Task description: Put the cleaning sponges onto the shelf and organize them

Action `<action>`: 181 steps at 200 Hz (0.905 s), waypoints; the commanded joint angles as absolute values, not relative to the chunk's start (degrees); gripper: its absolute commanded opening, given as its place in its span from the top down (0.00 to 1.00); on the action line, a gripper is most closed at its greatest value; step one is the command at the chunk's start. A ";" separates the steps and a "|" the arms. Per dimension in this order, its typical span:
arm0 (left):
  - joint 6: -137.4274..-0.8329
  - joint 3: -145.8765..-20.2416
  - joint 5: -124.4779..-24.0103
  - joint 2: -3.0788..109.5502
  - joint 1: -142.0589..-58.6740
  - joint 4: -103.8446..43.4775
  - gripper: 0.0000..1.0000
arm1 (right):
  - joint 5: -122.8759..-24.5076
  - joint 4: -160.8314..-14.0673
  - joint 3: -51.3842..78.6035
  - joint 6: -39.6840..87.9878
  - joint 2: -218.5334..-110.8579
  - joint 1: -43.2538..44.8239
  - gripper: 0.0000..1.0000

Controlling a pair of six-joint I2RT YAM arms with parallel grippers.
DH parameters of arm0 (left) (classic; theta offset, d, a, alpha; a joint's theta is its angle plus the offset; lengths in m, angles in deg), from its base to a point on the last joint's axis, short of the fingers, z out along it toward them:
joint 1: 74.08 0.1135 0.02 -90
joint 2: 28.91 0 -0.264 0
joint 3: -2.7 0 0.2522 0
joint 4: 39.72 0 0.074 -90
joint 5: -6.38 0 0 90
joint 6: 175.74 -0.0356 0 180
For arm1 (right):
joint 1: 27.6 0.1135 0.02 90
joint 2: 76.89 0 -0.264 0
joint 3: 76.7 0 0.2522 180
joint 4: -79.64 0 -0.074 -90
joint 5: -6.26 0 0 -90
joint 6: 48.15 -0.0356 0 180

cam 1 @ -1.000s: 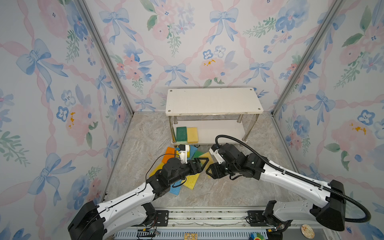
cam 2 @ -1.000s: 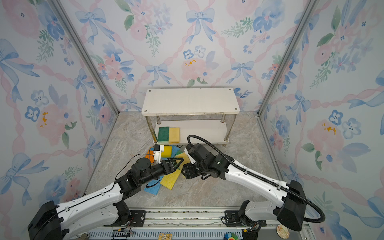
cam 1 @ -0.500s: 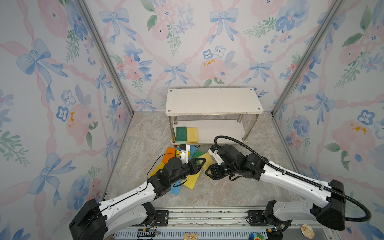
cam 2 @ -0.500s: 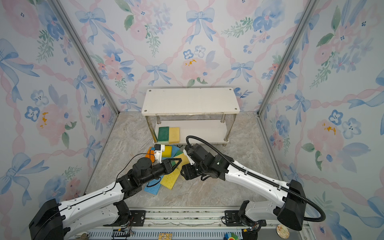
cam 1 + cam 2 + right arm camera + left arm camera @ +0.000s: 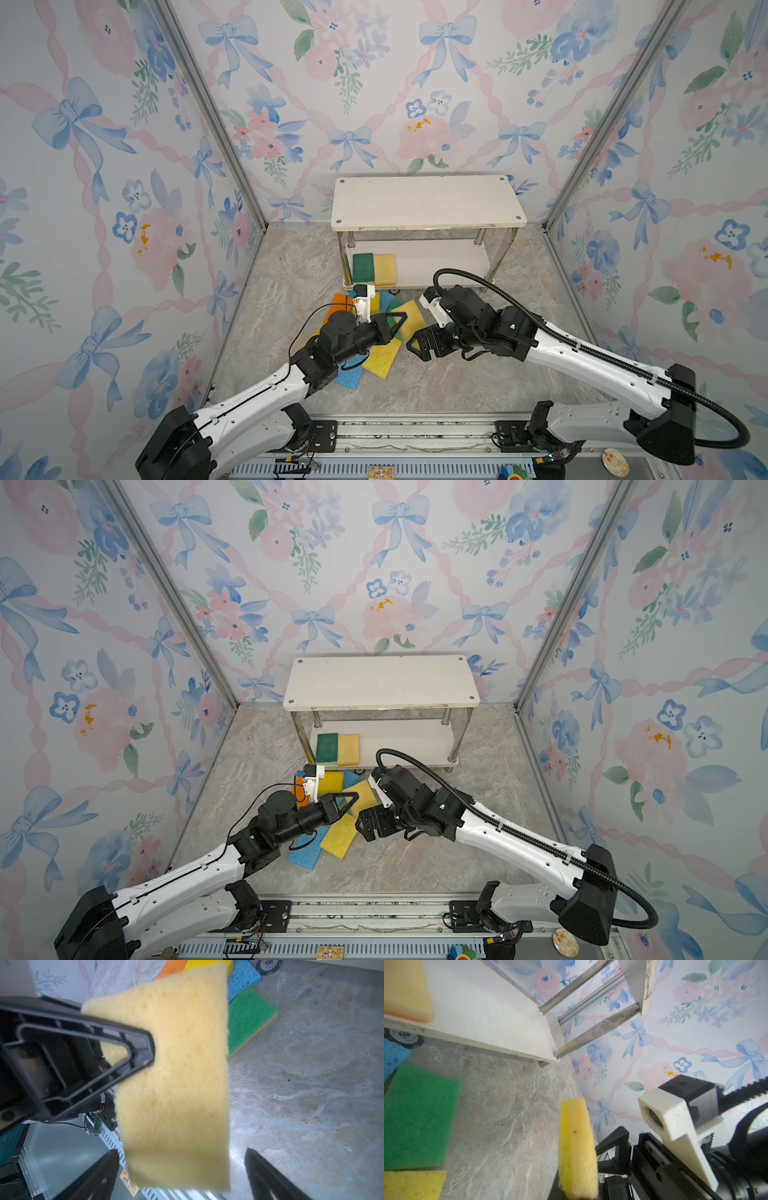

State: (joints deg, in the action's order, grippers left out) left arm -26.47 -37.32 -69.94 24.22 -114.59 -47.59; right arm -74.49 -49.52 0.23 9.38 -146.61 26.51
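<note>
**Finding 1, tools.** We find the left gripper clamped on a pale sponge, with one finger pressed flat on its broad face near a corner. The right gripper stands wide apart. Its fingers flank the free end of the pale sponge and, as far as the right wrist view shows, do not touch it.

**Finding 2, location.** The pale sponge hangs in the air between the two grippers, above the floor and in front of the shelf, apart from it. On the lower board a dark green sponge and a yellow sponge lie side by side at the left end. Nothing lies on the top board. The rest lie in a pile on the floor under the grippers: orange, yellow, blue and green.

**Finding 3, handling.** We judge the pale sponge light, soft and porous. It hangs roughly flat under its own weight, will dent under the pads, and is neither slippery nor fragile. A firm squeeze does it no harm, but a corner grip may let it swing or twist. We recommend a hold across the two broad faces at one short end, centred on the width. The free end can then slide flat onto the lower board beside the yellow sponge.
</note>
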 commanded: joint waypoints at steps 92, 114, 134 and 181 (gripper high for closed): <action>-29.53 -39.21 -34.16 21.81 -99.20 -48.14 0.96 | -46.71 -72.69 -10.78 -1.17 -139.74 17.84 0.15; -29.25 -39.27 -33.61 21.78 -99.03 -48.46 0.97 | -46.06 -73.35 -10.87 -1.62 -140.73 17.93 0.21; -28.98 -39.28 -33.69 21.54 -98.86 -48.80 0.98 | -45.47 -75.27 -12.00 -2.43 -141.48 18.12 0.26; -27.91 -38.76 -33.26 20.79 -97.39 -49.47 1.00 | -44.37 -79.28 -14.30 -4.70 -142.19 19.02 0.35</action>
State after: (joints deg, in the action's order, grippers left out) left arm -28.22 -37.91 -34.71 21.96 -98.24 -47.77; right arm -46.12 -75.33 -13.10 -3.01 -141.78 18.29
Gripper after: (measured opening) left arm 0.051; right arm 0.670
